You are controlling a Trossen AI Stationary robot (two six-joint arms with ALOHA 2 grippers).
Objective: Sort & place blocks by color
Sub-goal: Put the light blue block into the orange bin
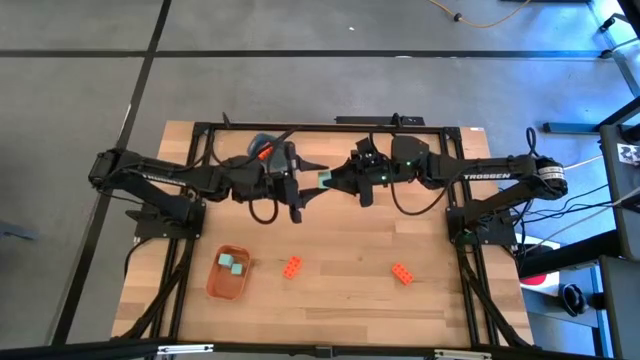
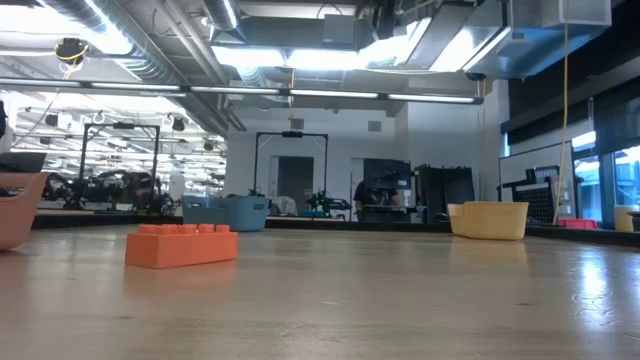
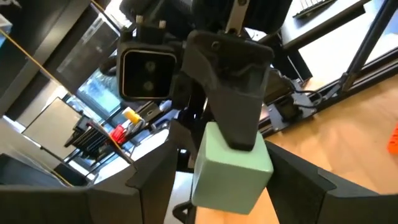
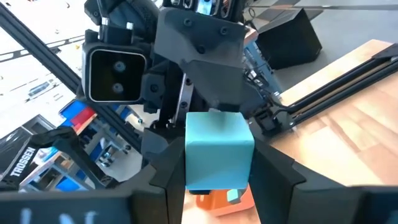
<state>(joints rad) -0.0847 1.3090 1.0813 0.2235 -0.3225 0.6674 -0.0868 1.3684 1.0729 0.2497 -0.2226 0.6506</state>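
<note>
so the teal block (image 1: 324, 180) is up off the tabletop (image 1: 340, 285), pinched by the right gripper (image 1: 331, 182) fingers, poking between the left gripper (image 1: 312, 182) fingers, which are spread wide.

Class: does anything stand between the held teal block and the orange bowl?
Only the left gripper, open around the teal block that the right gripper grips. An orange block lies beside the orange bowl, off the path.

Both arms meet mid-table, left tool (image 1: 303, 190) spread, right tool (image 1: 335, 182) clamped.
</note>
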